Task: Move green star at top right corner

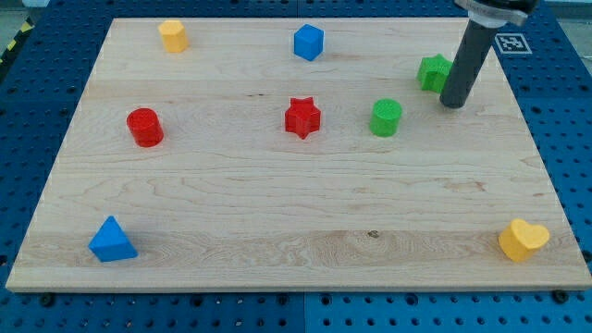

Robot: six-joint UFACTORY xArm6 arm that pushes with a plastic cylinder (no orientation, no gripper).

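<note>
Camera view: one overhead-oblique look at a wooden board [277, 231] on a blue pegboard bench.
Tip: my tip [453, 104] is down on the board, just at the green star's 4 o'clock, touching or nearly so; contact too close to call.
Hold: bare rod, nothing to open or close, nothing held; it can only push.
Green star: green star [433, 72] sits at about 2 o'clock on the board, near the top right corner but short of it.
Nearest neighbour: green cylinder [386, 117] at the star's 7 o'clock, apart from it.
Centre: red star [302, 117] near the middle.
Top edge: blue cube [309, 42] at 12 o'clock; yellow block [173, 35] at 11 o'clock, shape unclear.
Left side: red cylinder [145, 127] at 9 o'clock; blue triangular block [113, 240] at 7 o'clock.
Bottom right: yellow heart [524, 240] at 5 o'clock.
Progress: judged mostly done; star is close to the corner.
Left to do: a short shove toward 1 o'clock, likely from the star's lower left.
</note>
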